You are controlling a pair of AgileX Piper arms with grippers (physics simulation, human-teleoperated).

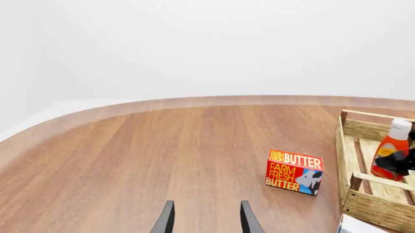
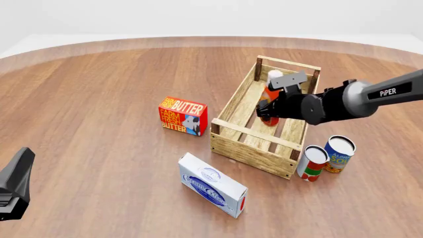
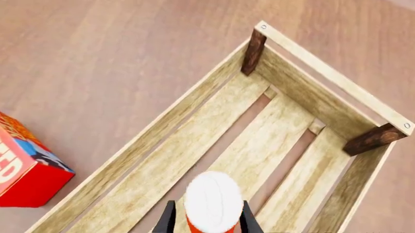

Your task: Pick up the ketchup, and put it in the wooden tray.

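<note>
The ketchup [image 2: 270,92], a red-orange bottle with a white cap, stands upright inside the wooden tray [image 2: 234,103], toward its far half. My right gripper [image 2: 270,109] is shut on the bottle's body from the right side. In the right wrist view the white cap of the ketchup [image 3: 214,200] sits between the two fingers, above the slatted floor of the tray [image 3: 194,112]. The left wrist view shows the ketchup [image 1: 391,151] within the tray [image 1: 376,209]. My left gripper [image 1: 207,221] is open and empty, low over the table at the near left.
A red butter box [image 2: 183,116] stands left of the tray. A white carton [image 2: 211,184] lies in front of the tray's near corner. Two cans [image 2: 312,162] [image 2: 339,153] stand at the tray's near right corner. The left arm [image 2: 17,183] sits at the near left edge.
</note>
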